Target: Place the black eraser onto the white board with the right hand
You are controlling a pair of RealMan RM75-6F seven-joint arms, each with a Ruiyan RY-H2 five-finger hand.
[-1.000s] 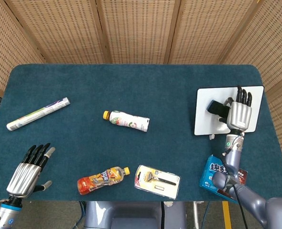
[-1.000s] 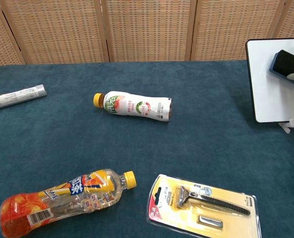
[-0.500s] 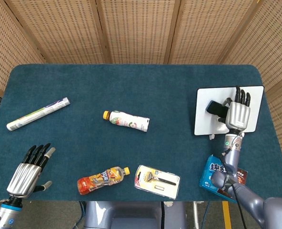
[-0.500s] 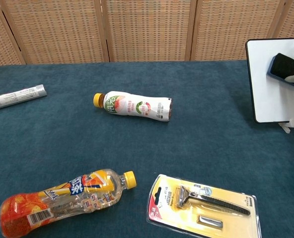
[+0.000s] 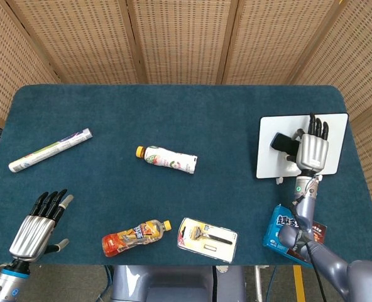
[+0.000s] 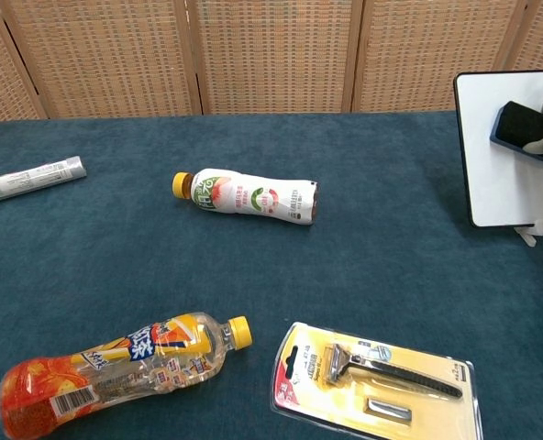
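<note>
Two bottles (image 5: 166, 158) (image 5: 136, 236), one tube (image 5: 49, 150), razor pack (image 5: 207, 239), eraser (image 5: 281, 141), board (image 5: 271, 157).

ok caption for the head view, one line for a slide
Right hand holds the black eraser over the white board, while the left hand rests open near the table's front corner.

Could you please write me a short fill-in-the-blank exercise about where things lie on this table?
1. The black eraser lies on the white ____.
2. The hand over the board is the robot's ____ one.
3. The packaged razor lies beside the ____ drink bottle.
4. The left hand holds ____.

Missing words: board; right; orange; nothing
</note>
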